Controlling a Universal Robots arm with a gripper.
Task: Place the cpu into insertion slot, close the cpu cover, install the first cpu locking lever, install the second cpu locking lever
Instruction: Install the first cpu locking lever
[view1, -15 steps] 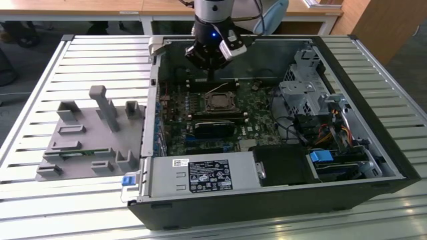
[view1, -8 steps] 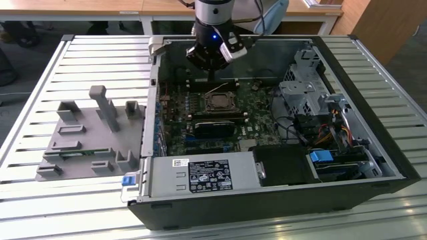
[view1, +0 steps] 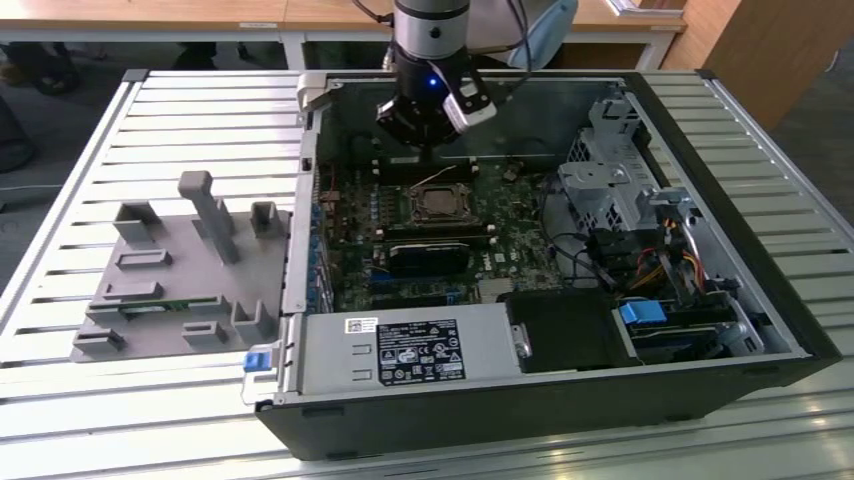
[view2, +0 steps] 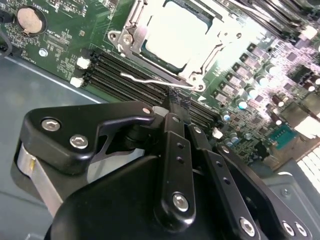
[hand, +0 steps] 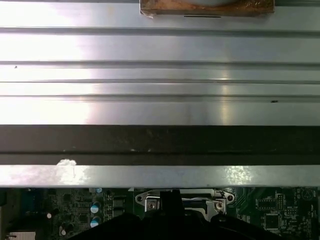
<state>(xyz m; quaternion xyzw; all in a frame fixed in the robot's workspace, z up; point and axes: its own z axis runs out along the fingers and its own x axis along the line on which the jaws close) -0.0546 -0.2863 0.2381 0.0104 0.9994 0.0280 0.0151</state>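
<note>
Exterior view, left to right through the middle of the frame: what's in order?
grey fixture plate → case's left wall → cpu → silver drive cage → case's right wall

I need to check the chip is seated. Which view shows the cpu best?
The second wrist view: the cpu is close up, its bright metal top framed by the cpu cover. The exterior view shows the cpu small and distant. The first wrist view catches an edge of the cpu cover.
</note>
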